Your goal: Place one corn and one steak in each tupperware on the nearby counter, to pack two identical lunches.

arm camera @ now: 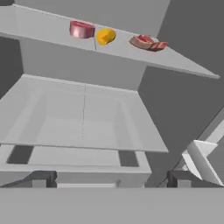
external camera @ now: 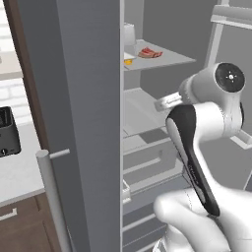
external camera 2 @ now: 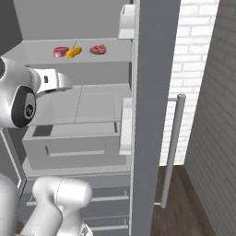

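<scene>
Grey fridge shelf [arm camera: 52,33] beside brick wall [external camera 2: 198,69]

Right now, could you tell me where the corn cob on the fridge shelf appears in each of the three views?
Left base view: the corn peeks out just past the fridge door's edge, upper middle, left of the marbled steak.
Right base view: upper left, on the shelf, between the pink steak chunk and the marbled steak.
Hand view: top centre, again between the two steaks.
Shared landmark: the marbled steak on the same shelf.
</scene>
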You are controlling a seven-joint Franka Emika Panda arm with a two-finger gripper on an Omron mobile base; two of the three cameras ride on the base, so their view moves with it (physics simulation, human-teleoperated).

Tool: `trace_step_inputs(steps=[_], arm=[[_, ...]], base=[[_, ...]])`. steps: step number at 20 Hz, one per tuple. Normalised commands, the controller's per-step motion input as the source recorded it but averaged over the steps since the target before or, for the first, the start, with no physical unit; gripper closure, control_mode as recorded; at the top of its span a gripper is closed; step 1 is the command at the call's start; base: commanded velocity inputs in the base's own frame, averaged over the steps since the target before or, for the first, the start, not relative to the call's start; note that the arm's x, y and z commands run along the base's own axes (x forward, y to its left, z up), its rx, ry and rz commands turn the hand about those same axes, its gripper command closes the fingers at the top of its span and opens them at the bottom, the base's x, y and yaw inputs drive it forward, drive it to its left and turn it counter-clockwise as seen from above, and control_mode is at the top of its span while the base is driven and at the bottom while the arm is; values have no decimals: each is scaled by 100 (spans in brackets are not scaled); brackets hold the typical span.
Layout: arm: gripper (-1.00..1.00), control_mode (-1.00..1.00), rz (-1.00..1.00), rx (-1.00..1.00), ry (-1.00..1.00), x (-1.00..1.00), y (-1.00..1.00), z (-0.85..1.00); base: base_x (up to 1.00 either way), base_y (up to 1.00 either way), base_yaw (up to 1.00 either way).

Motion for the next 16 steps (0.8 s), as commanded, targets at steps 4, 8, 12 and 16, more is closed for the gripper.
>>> trace_step_inputs(steps=[4,8,12,16], arm=[[-100,-100,0,11,5,1,0,98],[-100,-100,0,24,12,14,12,14],[-100,-100,-4,22,0,66,21,-21],[-100,-100,-7,8,0,100,33,-6]], base=[[0,0,0],[0,0,0],[0,0,0],[0,0,0]])
